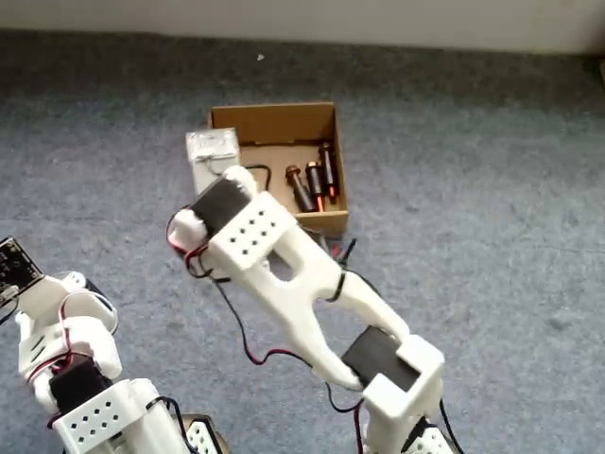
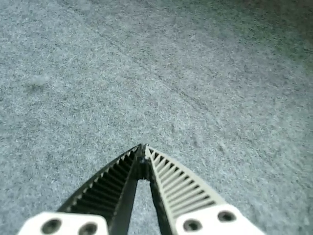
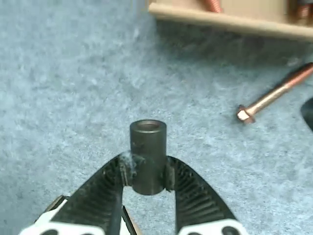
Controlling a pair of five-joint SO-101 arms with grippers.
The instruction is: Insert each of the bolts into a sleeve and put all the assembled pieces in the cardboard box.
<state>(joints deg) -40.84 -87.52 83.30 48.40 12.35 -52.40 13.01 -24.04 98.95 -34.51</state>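
Dark sleeve (image 3: 148,156) is standing upright in the right gripper (image 3: 146,169), whose fingers are clamping it on both sides low on its body. Its open bore is facing up toward the wrist and is looking empty, with no bolt in it.

Copper-coloured bolt (image 3: 276,93) is lying flat on the grey carpet (image 3: 73,73), ahead of this gripper and off to one side. It is apart from the sleeve and lying near the outer wall of the cardboard box (image 3: 220,18). The box is sitting just beyond the gripper's tips.

The box (image 1: 274,115) is holding what look like four assembled pieces (image 1: 312,184), three of them lying side by side against its far-side wall, away from the right arm (image 1: 284,265) that is reaching over the near corner.

The left gripper (image 2: 143,152) is hanging over bare carpet with its fingers together at the tips and nothing between them, well away from the box.

Judgement: the task is looking well over half done. One pair at least is outstanding: the loose bolt is needing pickup, presumably by the free left gripper, then seating in the held sleeve and a drop into the box. Whether further loose parts are lying under the arm I cannot tell.
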